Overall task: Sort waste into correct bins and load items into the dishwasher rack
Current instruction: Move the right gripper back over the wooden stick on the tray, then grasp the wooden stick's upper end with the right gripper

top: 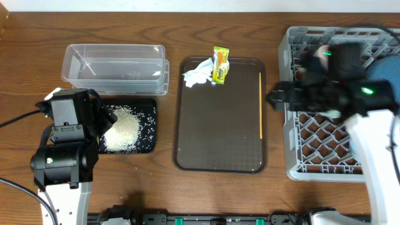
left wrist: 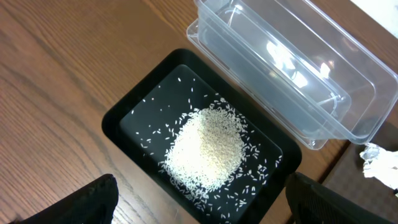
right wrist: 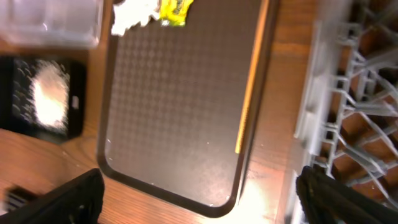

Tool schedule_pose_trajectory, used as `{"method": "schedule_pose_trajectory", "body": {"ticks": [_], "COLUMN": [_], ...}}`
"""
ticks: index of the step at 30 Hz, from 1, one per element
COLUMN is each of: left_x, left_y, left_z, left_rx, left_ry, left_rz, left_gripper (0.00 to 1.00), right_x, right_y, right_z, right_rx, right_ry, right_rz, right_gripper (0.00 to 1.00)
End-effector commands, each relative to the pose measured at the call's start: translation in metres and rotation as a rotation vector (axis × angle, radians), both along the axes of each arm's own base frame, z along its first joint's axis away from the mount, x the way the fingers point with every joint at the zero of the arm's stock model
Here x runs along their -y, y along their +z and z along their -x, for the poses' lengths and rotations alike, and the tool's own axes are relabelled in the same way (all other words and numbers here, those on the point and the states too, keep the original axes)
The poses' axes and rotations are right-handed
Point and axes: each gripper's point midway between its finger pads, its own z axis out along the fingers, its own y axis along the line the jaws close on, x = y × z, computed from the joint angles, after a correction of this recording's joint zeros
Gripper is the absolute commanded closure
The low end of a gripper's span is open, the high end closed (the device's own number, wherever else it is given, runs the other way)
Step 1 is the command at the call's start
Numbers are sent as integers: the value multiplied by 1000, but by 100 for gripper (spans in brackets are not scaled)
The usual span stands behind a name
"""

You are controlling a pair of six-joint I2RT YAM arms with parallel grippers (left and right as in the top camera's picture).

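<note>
Rice grains (left wrist: 205, 146) lie heaped in the black tray (left wrist: 140, 115), which sits just beside the clear container (left wrist: 286, 68). The left fingers (left wrist: 93, 199) hang over that tray, spread wide and holding nothing. Mid-counter, the brown serving tray (top: 219, 119) carries a crumpled tissue (top: 199, 74) touching a yellow-green wrapper (top: 220, 65) at its far edge. A thin orange stick (top: 260, 105) lies along its right rim. The right fingers (right wrist: 68, 199) are also wide and empty, poised over the gap between the serving tray and the grey dishwasher rack (top: 290, 169), where a dark-blue plate (top: 384, 70) shows behind the arm.

The stick looks like the nearest job. It lies flat against the rim, so the fingers should straddle it crosswise near its middle, come down low, and close slowly so the raised rim does not block one finger or roll the stick away.
</note>
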Motion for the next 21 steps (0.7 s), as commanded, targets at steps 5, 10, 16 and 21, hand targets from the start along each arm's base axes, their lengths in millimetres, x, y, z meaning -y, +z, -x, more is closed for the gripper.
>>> {"method": "schedule_pose_trajectory", "body": {"ticks": [5, 10, 16, 21], "left_x": [-2, -2, -2, -2], "left_y": [4, 4, 4, 4], "left_z": [0, 0, 0, 0], "left_rx": [7, 7, 7, 7], "left_ry": [3, 3, 3, 3], "left_rz": [-8, -8, -8, -8], "left_gripper": [12, 12, 12, 12], "right_x": [-36, -50, -44, -38], "right_y": [-16, -62, -128, -166], "right_z": [-49, -78, -96, -101], "right_rx": [-42, -170, -274, -338], "right_ry": [-1, -9, -40, -65], "right_rz": [205, 252, 353, 400], "right_gripper": [10, 17, 25, 28]}}
